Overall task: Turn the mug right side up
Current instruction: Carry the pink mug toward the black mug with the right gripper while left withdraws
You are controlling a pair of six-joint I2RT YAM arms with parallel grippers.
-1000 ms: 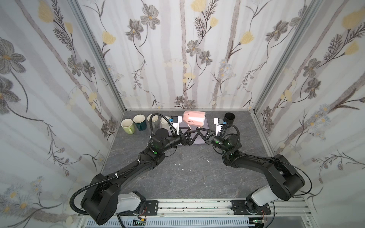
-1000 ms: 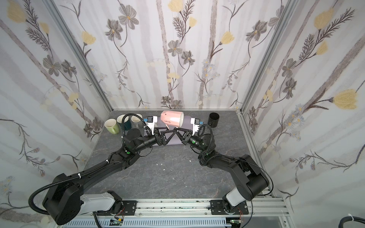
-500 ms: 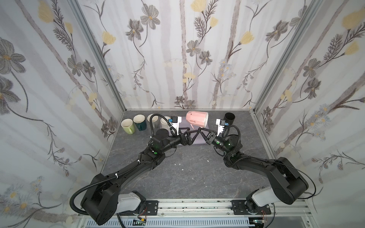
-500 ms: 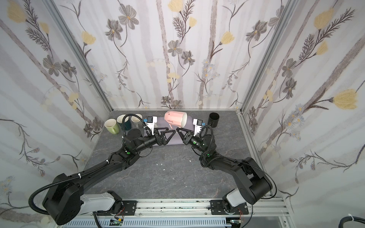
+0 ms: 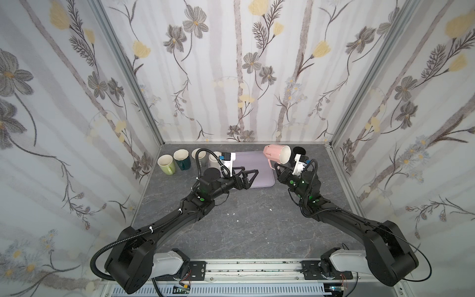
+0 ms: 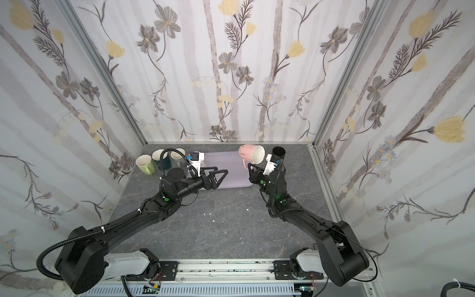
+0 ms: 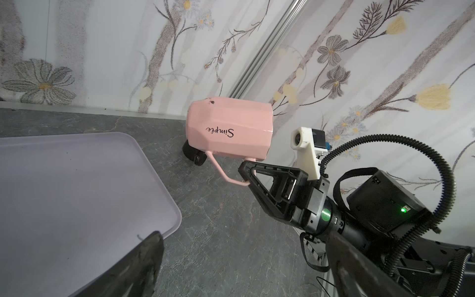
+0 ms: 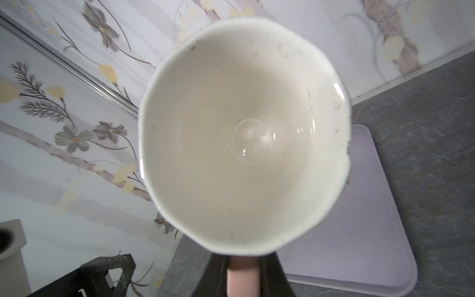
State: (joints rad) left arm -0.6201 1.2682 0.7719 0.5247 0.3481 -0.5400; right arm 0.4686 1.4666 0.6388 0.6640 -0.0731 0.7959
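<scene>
The pink mug (image 5: 276,154) (image 6: 250,153) hangs on its side in the air over the right edge of the lavender tray (image 5: 253,160) (image 6: 228,160). Its cream mouth (image 8: 244,133) faces my right wrist. My right gripper (image 5: 276,168) (image 6: 250,170) (image 8: 243,270) is shut on the mug's thin handle from below, which the left wrist view shows at the right gripper (image 7: 248,176) under the mug (image 7: 228,128). Over the tray's front half my left gripper (image 5: 249,172) (image 6: 220,171) (image 7: 244,236) stands open and holds nothing, clear of the mug.
Several upright mugs stand in a row at the back left, among them a cream one (image 5: 165,164) and a dark green one (image 5: 182,160). A black cup (image 5: 298,151) (image 6: 279,152) stands at the back right, just to the right of the pink mug. Walls close in on three sides.
My right gripper has carried the pink mug to the right, away from the left gripper, and its mouth has turned more toward the right arm. The left arm has barely moved.
</scene>
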